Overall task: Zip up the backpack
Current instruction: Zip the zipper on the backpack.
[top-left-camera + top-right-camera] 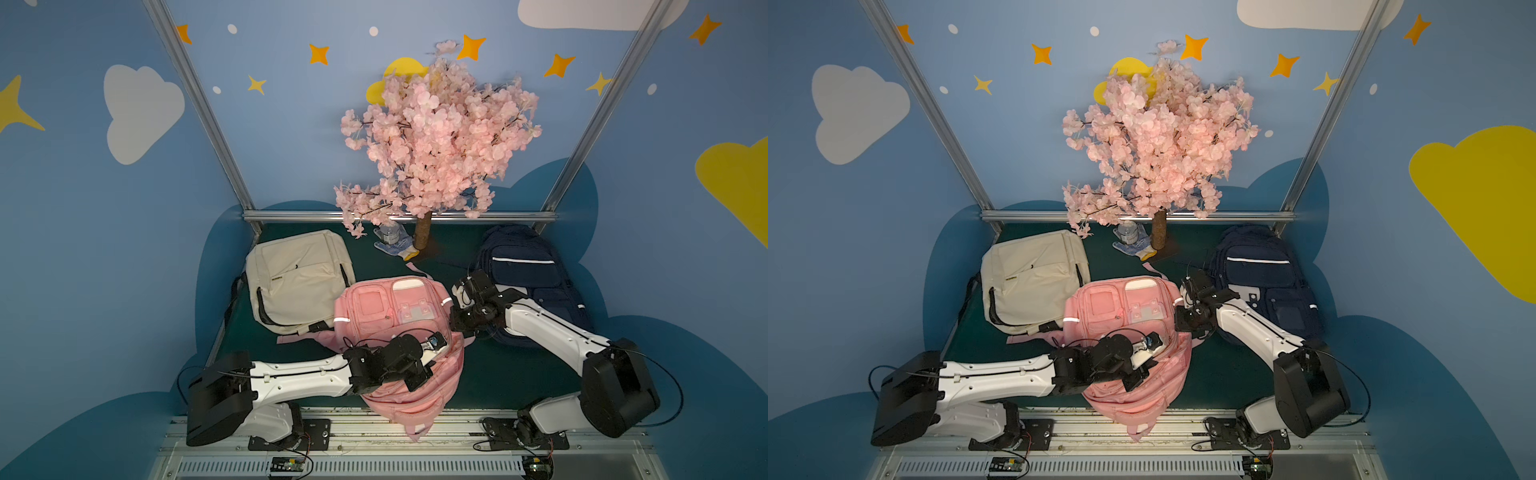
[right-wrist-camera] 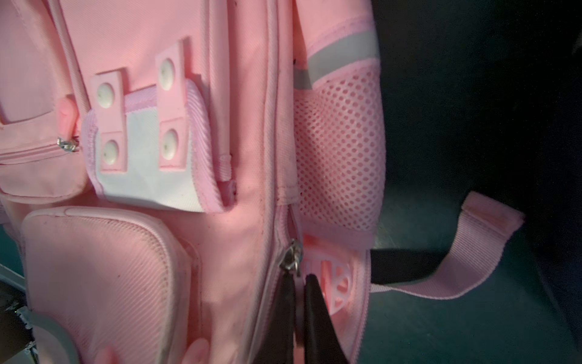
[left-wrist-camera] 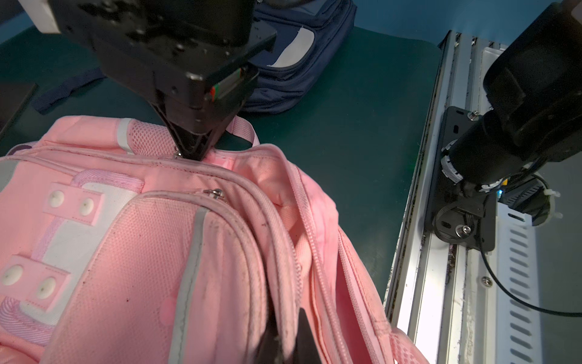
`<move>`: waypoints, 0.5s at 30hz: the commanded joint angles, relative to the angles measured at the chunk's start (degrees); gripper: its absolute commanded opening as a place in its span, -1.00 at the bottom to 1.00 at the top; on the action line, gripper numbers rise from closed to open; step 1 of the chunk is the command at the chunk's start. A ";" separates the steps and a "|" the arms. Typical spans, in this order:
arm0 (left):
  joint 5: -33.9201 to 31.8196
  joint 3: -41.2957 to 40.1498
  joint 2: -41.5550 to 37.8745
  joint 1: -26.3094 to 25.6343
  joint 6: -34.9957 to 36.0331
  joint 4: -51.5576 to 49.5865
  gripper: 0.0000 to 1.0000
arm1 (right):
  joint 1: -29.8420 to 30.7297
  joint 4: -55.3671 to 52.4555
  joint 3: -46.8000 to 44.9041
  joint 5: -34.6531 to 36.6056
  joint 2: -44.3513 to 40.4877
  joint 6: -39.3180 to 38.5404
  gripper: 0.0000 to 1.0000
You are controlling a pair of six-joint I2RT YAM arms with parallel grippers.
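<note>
Left claw (image 3: 288, 331), right claw (image 2: 299, 293), both pinched closed.

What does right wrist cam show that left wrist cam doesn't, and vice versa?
Only right wrist: the zipper slider close up, the zipper pull pinched in the shut right hand, and an embossed badge beside it. Only left wrist: the open zipper track, the left hand shut on a seam of the pink backpack, the navy backpack, the base rail. Both: the white snap-tab patch and mesh side pocket.
</note>
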 commanded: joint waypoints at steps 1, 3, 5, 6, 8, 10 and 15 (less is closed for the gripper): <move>9.83 1.15 -1.02 -3.05 0.57 -4.63 -0.95 | -4.17 9.54 3.74 14.65 2.23 1.29 -1.00; 10.79 1.50 -0.84 -3.32 0.78 -5.57 -0.95 | -4.34 9.58 4.43 14.72 2.80 1.67 -1.00; 11.59 1.94 -0.40 -3.86 0.83 -6.38 -0.95 | -4.42 9.37 5.17 14.57 3.11 1.71 -1.00; 12.24 2.15 0.09 -4.11 0.89 -6.73 -0.95 | -4.48 9.37 5.55 14.56 3.14 1.71 -1.00; 12.07 2.90 1.45 -4.40 0.79 -7.76 -0.95 | -4.46 8.84 6.26 13.51 3.11 1.61 -1.00; 11.25 3.56 3.27 -4.38 0.32 -8.02 -0.88 | -4.41 6.43 8.04 10.58 2.93 -0.17 -1.00; -0.36 6.94 6.47 -3.77 -4.64 -10.09 -0.07 | -3.25 -0.69 9.24 7.37 -2.52 -2.75 -0.30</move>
